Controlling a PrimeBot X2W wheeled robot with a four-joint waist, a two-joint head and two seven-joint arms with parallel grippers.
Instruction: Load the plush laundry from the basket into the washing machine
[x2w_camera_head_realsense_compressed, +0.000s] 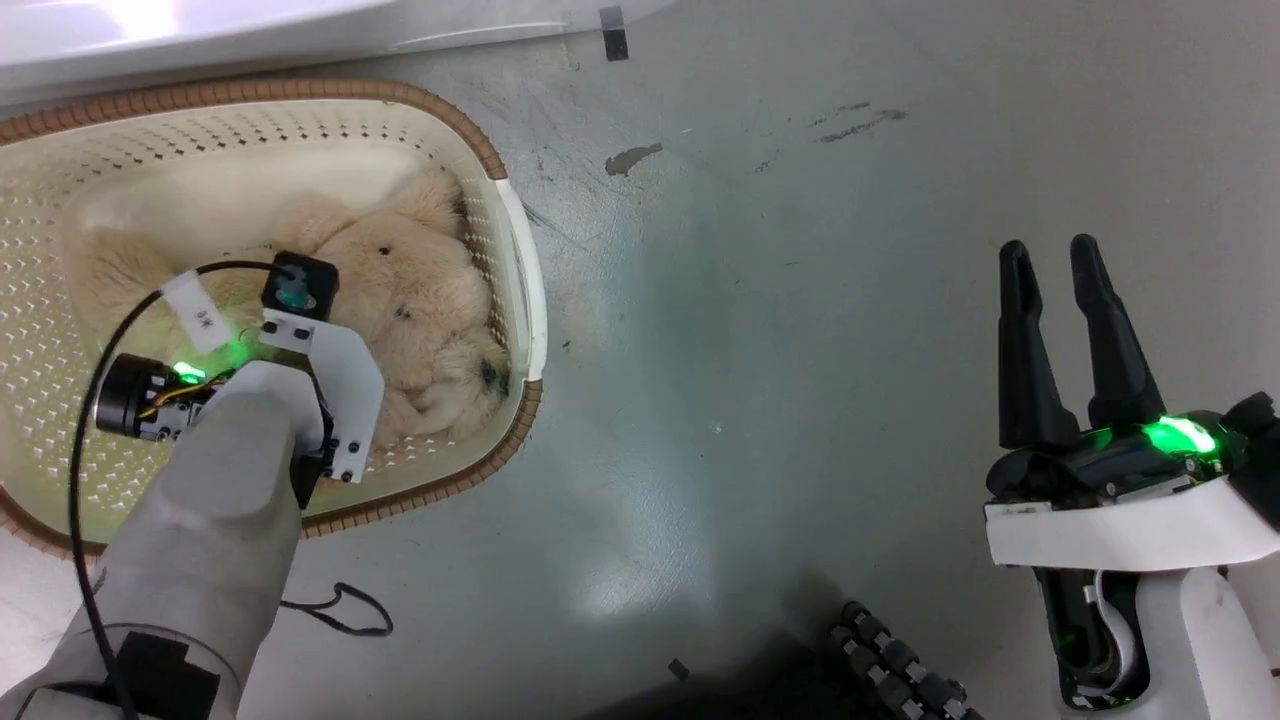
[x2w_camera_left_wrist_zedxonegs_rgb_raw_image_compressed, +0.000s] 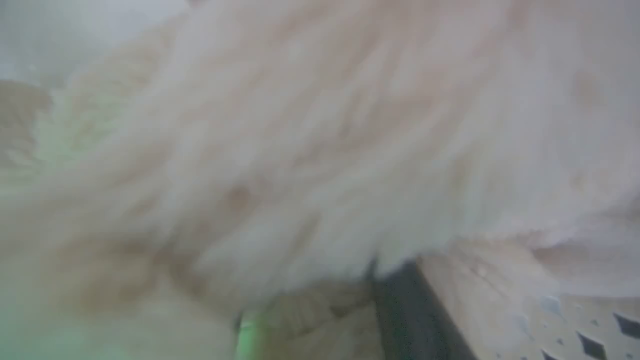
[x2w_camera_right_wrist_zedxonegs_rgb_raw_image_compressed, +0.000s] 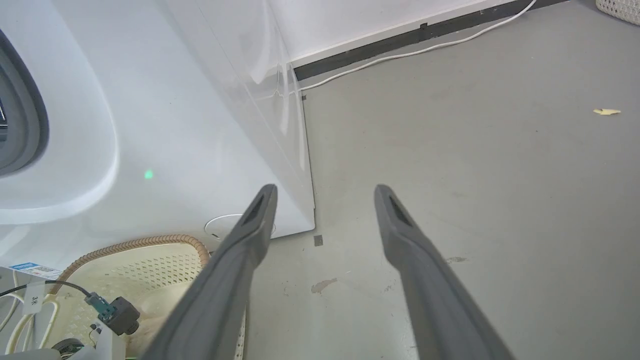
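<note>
The plush laundry (x2w_camera_head_realsense_compressed: 420, 290), a fluffy cream-beige toy, lies across most of the basket, its head in the right half. My left arm reaches down into the basket, and its wrist covers the left gripper's fingers in the head view. In the left wrist view blurred fur of the plush laundry (x2w_camera_left_wrist_zedxonegs_rgb_raw_image_compressed: 320, 150) presses against the lens, and one dark finger (x2w_camera_left_wrist_zedxonegs_rgb_raw_image_compressed: 400, 315) pokes in under it; I cannot tell how the jaws stand. My right gripper (x2w_camera_head_realsense_compressed: 1050, 255) hangs open and empty over bare floor, well right of the basket (x2w_camera_right_wrist_zedxonegs_rgb_raw_image_compressed: 150, 245). The washing machine (x2w_camera_right_wrist_zedxonegs_rgb_raw_image_compressed: 175, 125) stands behind the basket.
A thin black cable (x2w_camera_head_realsense_compressed: 340, 610) loops on the grey floor just in front of the basket. A white cable (x2w_camera_right_wrist_zedxonegs_rgb_raw_image_compressed: 400, 52) runs along the wall base. Another white basket (x2w_camera_right_wrist_zedxonegs_rgb_raw_image_compressed: 620, 7) sits far off. My base's black roller wheel (x2w_camera_head_realsense_compressed: 900, 660) is at the bottom.
</note>
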